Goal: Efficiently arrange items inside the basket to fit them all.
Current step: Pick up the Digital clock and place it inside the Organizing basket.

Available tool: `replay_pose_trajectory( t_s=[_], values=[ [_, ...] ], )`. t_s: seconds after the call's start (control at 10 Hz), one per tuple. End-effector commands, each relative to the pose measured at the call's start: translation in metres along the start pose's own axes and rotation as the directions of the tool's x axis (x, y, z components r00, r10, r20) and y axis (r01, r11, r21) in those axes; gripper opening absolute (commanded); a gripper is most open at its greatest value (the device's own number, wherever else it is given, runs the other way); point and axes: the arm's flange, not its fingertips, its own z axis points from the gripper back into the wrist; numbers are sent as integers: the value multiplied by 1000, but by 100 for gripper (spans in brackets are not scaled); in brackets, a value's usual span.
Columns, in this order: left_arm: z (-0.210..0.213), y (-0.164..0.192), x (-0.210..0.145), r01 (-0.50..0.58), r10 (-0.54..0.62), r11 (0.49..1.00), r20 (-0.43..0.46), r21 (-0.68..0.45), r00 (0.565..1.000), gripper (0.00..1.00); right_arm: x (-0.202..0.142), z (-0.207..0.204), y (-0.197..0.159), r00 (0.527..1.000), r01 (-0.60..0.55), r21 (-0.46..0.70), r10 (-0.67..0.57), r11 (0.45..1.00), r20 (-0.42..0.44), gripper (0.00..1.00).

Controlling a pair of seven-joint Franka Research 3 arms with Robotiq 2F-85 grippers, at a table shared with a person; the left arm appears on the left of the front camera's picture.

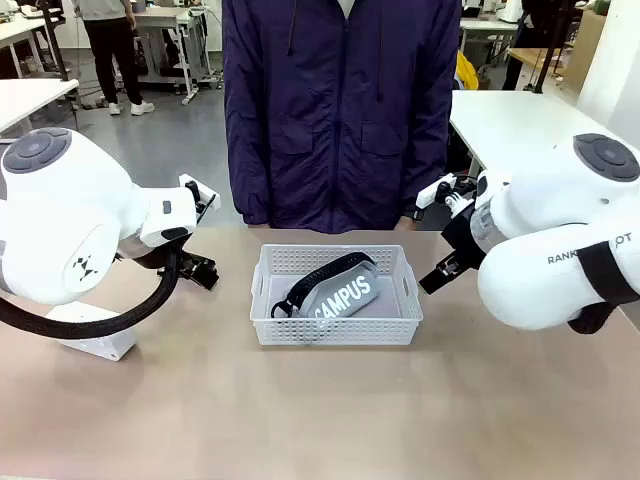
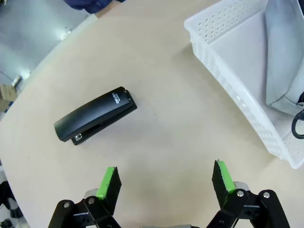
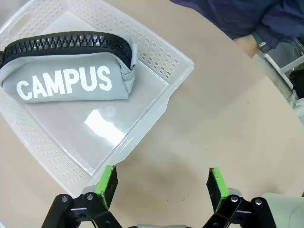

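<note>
Left hand (image 2: 165, 176) spread, empty; the matte black stapler (image 2: 95, 115) lies flat on the tan surface (image 2: 175, 123) at its 11 o'clock, apart, bare room all round. Right hand (image 3: 161, 179) spread, near the white lattice basket (image 3: 159, 59) corner; the grey fabric pouch (image 3: 71, 81) lies inside at 10 o'clock, with smooth floor free beside it.

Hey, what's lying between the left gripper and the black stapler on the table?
Nothing. In the left wrist view, the stretch from the open left gripper to the black stapler is bare tan tabletop.
</note>
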Motion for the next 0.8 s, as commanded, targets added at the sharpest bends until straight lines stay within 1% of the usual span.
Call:
replay_pose_trajectory(
  t_s=[0.0, 0.7],
  values=[
    [0, 0, 0, 0, 0, 1000, 0, 0, 1000, 100, 0, 0, 0, 1000, 0, 0, 0, 1000, 0, 100],
    [0, 0, 0, 0, 0, 1000, 0, 0, 1000, 100, 0, 0, 0, 1000, 0, 0, 0, 1000, 0, 100]
  ],
)
